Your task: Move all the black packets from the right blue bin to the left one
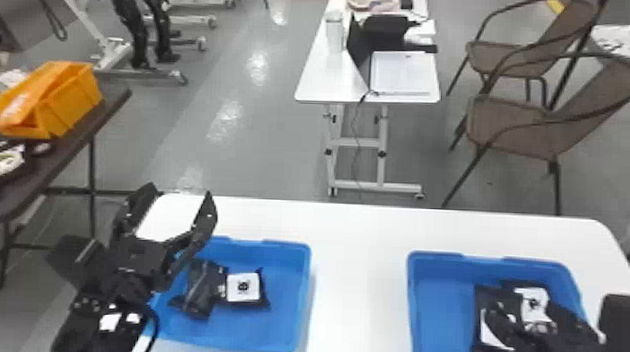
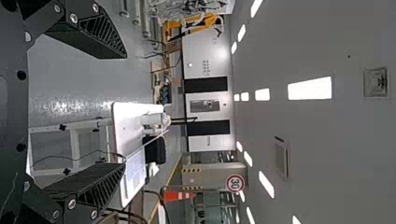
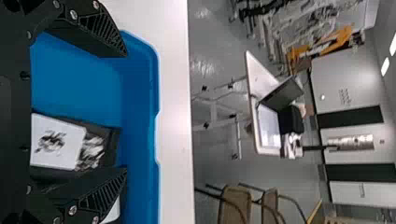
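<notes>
Right pincer: fingers wide apart, nothing held, positioned over the right blue bin. Black packets lie in that bin, toward its right-hand side, overlapping. Relation of note: the packets are below the pincer. In the right wrist view, a white-labelled packet shows between the fingers, closer to the right-hand one; bare bin floor shows by the other. The leftmost packet's long axis appears to run front to back, across the closing direction, which should suit a side pinch after lowering. Overlap could bring up two together. Left pincer: spread, empty, beside the left blue bin, well apart from this pile; the right arm is nearer.
</notes>
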Robot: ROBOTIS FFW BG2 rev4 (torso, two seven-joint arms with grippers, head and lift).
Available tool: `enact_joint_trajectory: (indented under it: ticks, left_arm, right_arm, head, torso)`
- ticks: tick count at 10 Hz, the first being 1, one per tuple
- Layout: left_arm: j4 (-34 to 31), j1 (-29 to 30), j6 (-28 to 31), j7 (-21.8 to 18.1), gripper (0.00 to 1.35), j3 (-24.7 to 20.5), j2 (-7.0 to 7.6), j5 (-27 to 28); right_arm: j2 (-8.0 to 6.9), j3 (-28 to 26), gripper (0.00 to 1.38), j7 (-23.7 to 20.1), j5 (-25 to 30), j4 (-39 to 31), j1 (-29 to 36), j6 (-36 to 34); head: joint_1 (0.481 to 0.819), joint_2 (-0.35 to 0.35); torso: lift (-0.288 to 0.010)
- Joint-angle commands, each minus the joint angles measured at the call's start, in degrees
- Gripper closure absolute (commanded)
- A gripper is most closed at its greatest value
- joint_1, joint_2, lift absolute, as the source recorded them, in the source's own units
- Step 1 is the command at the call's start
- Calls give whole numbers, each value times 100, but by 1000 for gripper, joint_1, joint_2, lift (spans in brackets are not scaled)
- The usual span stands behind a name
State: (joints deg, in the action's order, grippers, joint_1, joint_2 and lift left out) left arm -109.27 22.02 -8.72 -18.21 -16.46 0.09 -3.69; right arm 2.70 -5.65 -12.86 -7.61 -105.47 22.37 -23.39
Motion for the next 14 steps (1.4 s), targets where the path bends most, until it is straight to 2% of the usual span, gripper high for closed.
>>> enact_joint_trajectory:
  ticks: [1,3,4,5,8,11,14]
  left_arm:
    - [2,4,28,10,208,64,-24,-44]
    - [2,4,89,1,206,73,-24,-26]
    - [2,13,142,-7,208,73,-24,-35]
    - [2,22,195,-16,208,90,-24,-35]
    - [63,-5,186,-25,208,73,-24,-70]
    - [107,-40,142,-25,208,99,-24,-88]
    - [107,-31,142,-25,208,99,-24,-97]
  right_arm:
    - [-270,-15,159,399,-127,237,251,405]
    - [-275,73,160,1181,-426,483,215,563]
    - [-252,73,157,1225,-681,888,-13,590]
    - [-164,135,157,1251,-839,1248,-277,590]
    - [11,328,159,1436,-742,2013,-927,493]
    - [46,565,160,1700,-549,2215,-1244,98]
    - [108,671,174,1700,-769,2382,-1411,-386]
  head:
    - [695,113]
    - [695,91]
    - [695,77]
    - [695,74]
    - [695,71]
    - [695,75]
    - [695,87]
  torso:
    - [0]
    - [0]
    - [0]
    - [0]
    - [0]
    - [0]
    - [0]
